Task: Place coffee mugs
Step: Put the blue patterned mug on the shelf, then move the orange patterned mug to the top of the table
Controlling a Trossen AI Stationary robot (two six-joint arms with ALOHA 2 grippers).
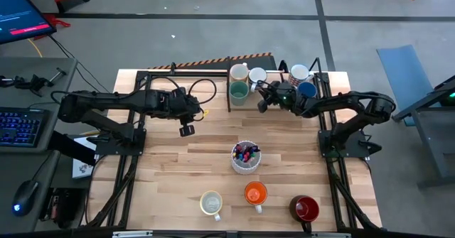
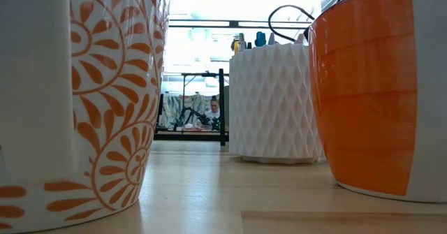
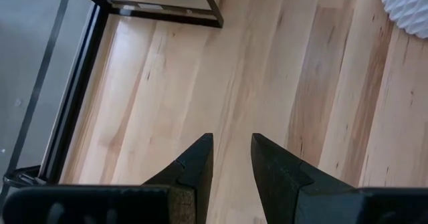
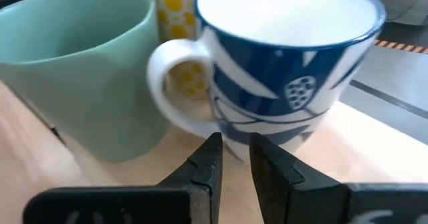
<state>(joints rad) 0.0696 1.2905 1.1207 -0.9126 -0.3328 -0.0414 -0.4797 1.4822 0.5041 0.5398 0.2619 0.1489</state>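
Note:
Several coffee mugs stand at the table's far edge by a black rack (image 1: 229,99): cream (image 1: 239,72), white with a blue pattern (image 1: 257,75), teal green (image 1: 239,91), grey-white (image 1: 299,72) and blue (image 1: 307,89). A pale mug (image 1: 211,203), an orange mug (image 1: 255,193) and a dark red mug (image 1: 304,209) stand near the front edge. My right gripper (image 1: 263,103) is open by a narrow gap with nothing in it, low in front of the blue-patterned mug (image 4: 287,77), beside its handle (image 4: 167,83). My left gripper (image 1: 187,130) hangs open over bare wood (image 3: 267,70). My right gripper comes nearly level from the table's right side. Its fingertips (image 4: 212,147) stand right at the blue-patterned mug's lower wall (image 4: 234,127), under the handle's root. I cannot tell whether they touch it.
A white ribbed cup of coloured pens (image 1: 246,156) stands mid-table, between the two rows of mugs. The teal mug (image 4: 80,70) stands close beside the patterned mug's handle. Bare wood lies left of the pen cup. The arms' black frames (image 1: 121,167) run along both table sides.

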